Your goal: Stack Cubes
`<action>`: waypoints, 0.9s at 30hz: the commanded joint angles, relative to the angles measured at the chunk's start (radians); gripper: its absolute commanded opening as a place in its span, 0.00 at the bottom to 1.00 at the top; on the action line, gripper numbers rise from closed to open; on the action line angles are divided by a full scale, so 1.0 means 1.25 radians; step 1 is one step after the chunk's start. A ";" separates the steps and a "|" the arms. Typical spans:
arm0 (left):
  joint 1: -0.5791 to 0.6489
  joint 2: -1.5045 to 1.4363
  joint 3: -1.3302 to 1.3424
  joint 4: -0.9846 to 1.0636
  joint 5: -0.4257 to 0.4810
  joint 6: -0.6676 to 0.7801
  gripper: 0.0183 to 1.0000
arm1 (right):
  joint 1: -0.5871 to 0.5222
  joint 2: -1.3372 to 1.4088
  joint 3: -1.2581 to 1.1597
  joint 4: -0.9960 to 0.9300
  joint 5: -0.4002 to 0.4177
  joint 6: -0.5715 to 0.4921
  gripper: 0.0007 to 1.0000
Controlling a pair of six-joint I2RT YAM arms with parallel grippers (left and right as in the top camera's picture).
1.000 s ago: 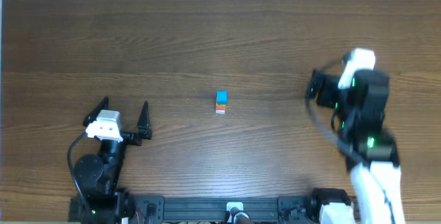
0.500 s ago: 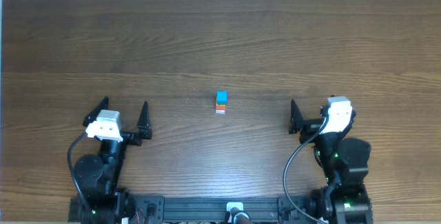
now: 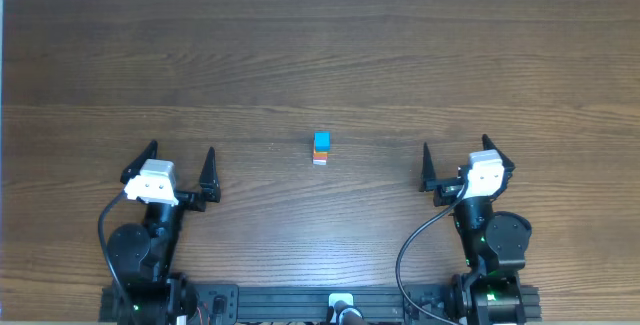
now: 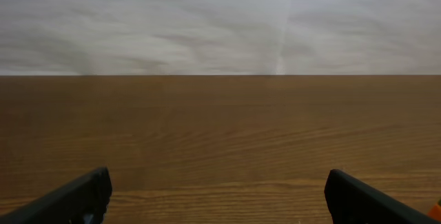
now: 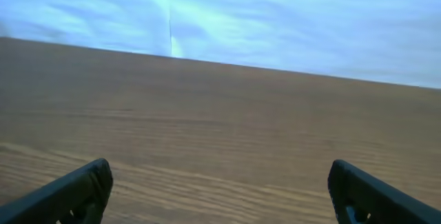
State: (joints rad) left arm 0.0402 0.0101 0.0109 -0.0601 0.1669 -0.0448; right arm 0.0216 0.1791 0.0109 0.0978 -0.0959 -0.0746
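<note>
Your stack [image 3: 321, 149] stands with left gripper [image 3: 181, 151] at its 9 o'clock, right gripper [image 3: 455, 146] at 3, both spread.

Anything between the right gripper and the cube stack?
Nothing: the top view shows bare table between the right gripper and the cube stack.

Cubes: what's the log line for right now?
cube stack: standing, nothing touching; left gripper: open, empty; right gripper: open, empty
</note>
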 commanded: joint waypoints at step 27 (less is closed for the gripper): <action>-0.003 -0.006 -0.004 -0.002 -0.003 0.011 1.00 | -0.029 -0.138 -0.005 -0.133 0.012 -0.010 0.99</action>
State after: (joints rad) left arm 0.0402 0.0101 0.0109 -0.0601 0.1673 -0.0448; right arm -0.0063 0.0158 0.0109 -0.0643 -0.0914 -0.0830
